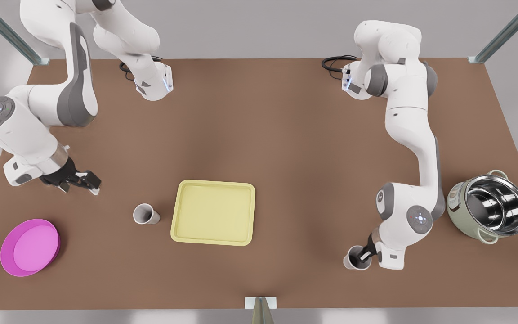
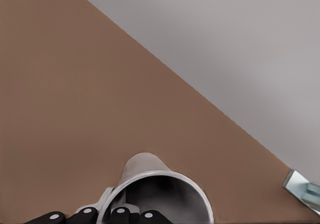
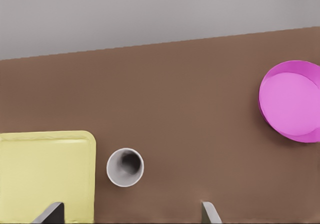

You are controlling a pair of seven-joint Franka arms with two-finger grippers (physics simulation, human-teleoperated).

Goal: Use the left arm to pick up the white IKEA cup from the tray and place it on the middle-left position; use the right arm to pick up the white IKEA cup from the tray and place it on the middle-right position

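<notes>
White cup (image 1: 351, 264) is clamped in my left jaws, while my right jaws gape, the 2nd cup (image 1: 145, 214) lying between them and the tray (image 1: 214, 183).

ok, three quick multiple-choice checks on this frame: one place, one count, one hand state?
1. Relative to the tray, the free cup stands:
A inside it
B on the table beside it, at the front view's left
C beside it, at the front view's right

2. Cups on the tray:
A none
B one
C two

3. The left hand is:
A open and empty
B shut on the held cup
C shut on nothing

Answers:
1 B, it stands on brown tabletop just off the rim.
2 A, the tray floor is bare.
3 B, a finger sits inside the cup's rim.

The right hand hangs open near the free cup.
</notes>
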